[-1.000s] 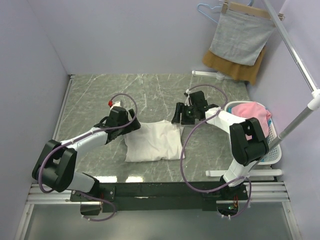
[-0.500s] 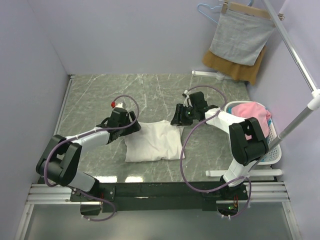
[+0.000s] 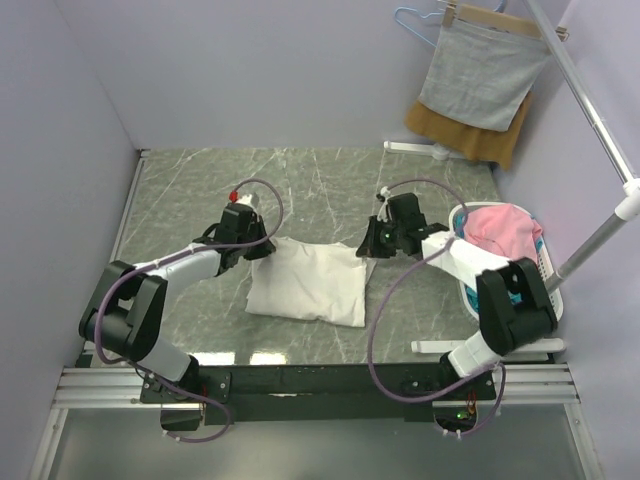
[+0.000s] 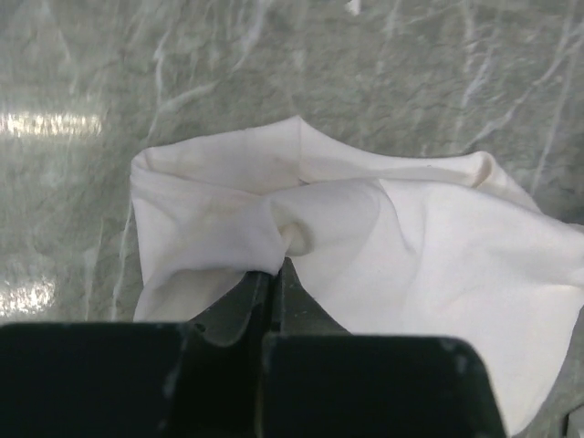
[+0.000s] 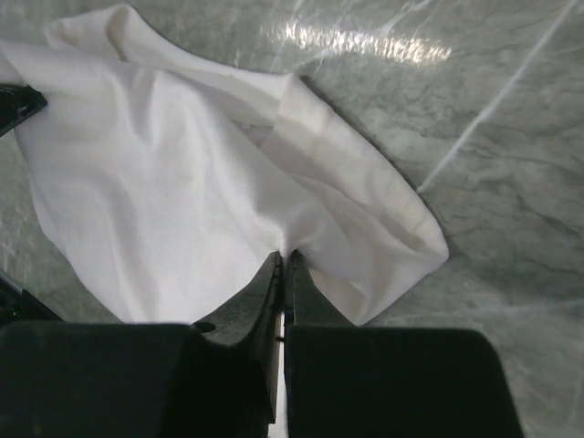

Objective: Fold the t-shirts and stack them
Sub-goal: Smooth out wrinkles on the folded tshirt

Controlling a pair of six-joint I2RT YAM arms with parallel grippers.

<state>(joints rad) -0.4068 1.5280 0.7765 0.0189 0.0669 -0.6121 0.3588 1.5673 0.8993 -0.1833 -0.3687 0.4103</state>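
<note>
A white t-shirt lies folded into a rough rectangle on the marble table, plain side up, no print showing. My left gripper is at its far left corner, shut on a pinch of the cloth; the left wrist view shows the fabric bunched at the closed fingertips. My right gripper is at the far right corner, shut on the t-shirt's edge, with the cloth drawn into its closed tips. Both far corners look slightly raised.
A white laundry basket holding a pink cloth stands at the right edge. A grey cloth over a mustard-brown cloth hangs on a hanger at the back right. A metal pole runs along the right.
Both grippers went from open to shut on the t-shirt's far corners. The right arm shifted right, the left moved inward, and the cloth's far edge is about as wide as before.
</note>
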